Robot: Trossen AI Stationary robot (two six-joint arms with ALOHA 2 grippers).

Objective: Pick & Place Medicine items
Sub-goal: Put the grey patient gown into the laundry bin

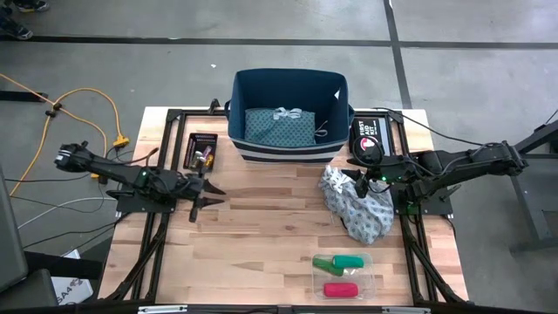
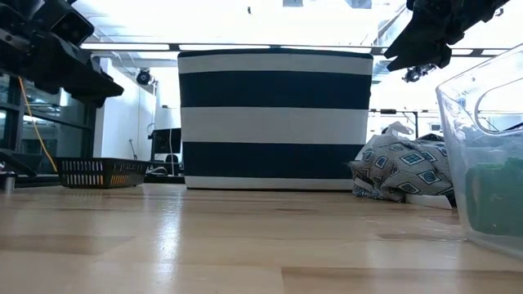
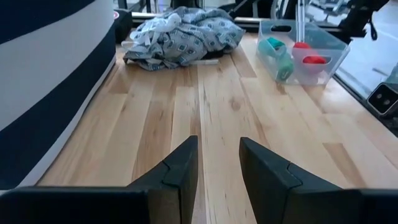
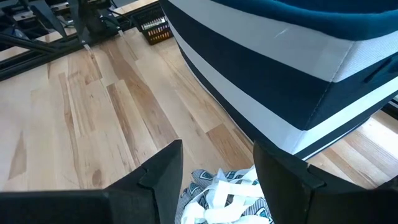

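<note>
The medicine items, green tubes (image 1: 340,262) and a red-pink tube (image 1: 340,290), lie inside a clear plastic box (image 1: 366,275) near the table's front right; the left wrist view also shows the green tubes (image 3: 277,53) and the red-pink tube (image 3: 314,60) there. My left gripper (image 1: 203,199) hovers at the table's left, open, with only bare wood between its fingers (image 3: 217,174). My right gripper (image 1: 361,183) hangs open above a crumpled grey patterned cloth (image 1: 359,209) at the right, clear of it in the low view (image 2: 417,65).
A navy-and-white striped basket (image 1: 289,139) stands at the back centre with a teal cloth (image 1: 279,127) inside. A black first aid pouch (image 1: 367,139) lies to its right, a small black mesh tray (image 1: 202,150) to its left. Bare wood (image 1: 261,235) spans the table's middle.
</note>
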